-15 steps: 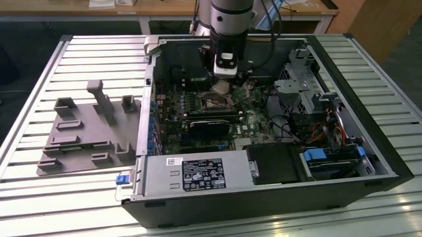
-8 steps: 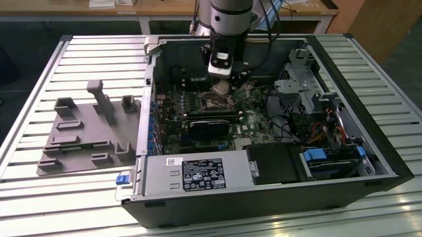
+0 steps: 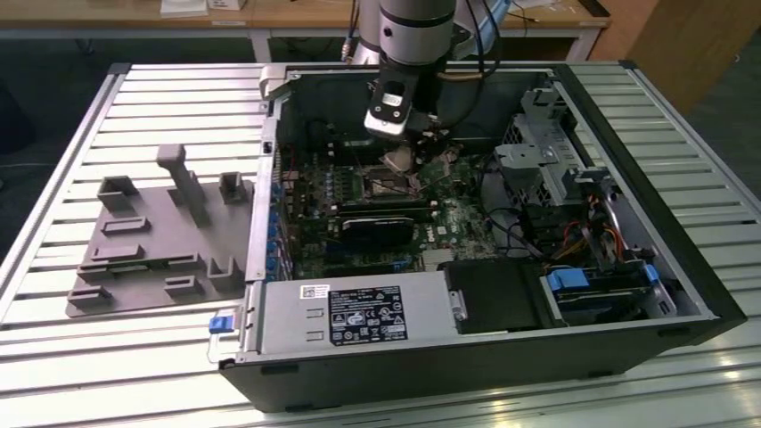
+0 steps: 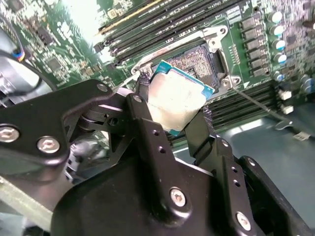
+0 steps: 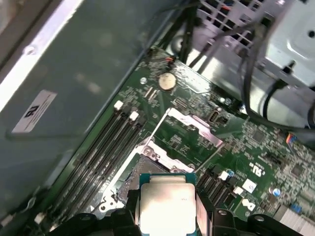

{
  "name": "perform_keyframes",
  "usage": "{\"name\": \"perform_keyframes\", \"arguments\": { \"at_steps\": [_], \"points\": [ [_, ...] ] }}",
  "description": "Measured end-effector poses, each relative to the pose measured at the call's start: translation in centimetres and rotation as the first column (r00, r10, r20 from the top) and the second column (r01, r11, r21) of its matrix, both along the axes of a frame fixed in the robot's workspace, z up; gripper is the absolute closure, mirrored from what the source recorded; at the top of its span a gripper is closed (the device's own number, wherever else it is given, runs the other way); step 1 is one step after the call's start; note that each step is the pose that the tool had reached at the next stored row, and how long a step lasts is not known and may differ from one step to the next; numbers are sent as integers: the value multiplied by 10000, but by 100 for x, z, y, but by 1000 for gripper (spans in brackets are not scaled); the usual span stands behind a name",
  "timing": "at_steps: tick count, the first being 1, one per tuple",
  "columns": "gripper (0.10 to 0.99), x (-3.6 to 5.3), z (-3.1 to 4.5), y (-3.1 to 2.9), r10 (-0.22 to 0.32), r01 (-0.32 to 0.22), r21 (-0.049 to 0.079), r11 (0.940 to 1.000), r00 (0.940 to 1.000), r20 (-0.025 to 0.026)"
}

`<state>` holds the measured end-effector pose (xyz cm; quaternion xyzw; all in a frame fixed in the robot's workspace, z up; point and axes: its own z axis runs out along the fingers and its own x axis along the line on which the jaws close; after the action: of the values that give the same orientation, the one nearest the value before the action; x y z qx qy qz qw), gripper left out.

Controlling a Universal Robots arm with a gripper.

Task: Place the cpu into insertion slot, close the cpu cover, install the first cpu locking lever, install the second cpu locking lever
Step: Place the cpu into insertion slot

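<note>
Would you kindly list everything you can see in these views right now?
cpu: one, silvery-beige, in the gripper, near the insertion slot
insertion slot: one, dark centre, silvery rim, on the circuit board
cpu cover: one, silvery, swung open beside the slot
circuit board: one, green, inside the computer case
computer case: one, black, open, on the table
fixture tray: one, grey, exterior view's left of the case
table: one, silvery, slatted
gripper: one, black, shut on the cpu
arm: one, silver-grey, above the case
</note>
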<state>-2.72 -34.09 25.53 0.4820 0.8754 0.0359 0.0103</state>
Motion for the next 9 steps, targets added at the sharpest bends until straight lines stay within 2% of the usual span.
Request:
{"name": "perform_keyframes", "arguments": {
  "at_steps": [4, 9],
  "points": [
    [549, 0, -5, 0, -689, 689, -6, 9976, 9976, 2],
    [549, 0, -12, 0, -1524, 1524, -17, 9883, 9883, 7]
  ]
}}
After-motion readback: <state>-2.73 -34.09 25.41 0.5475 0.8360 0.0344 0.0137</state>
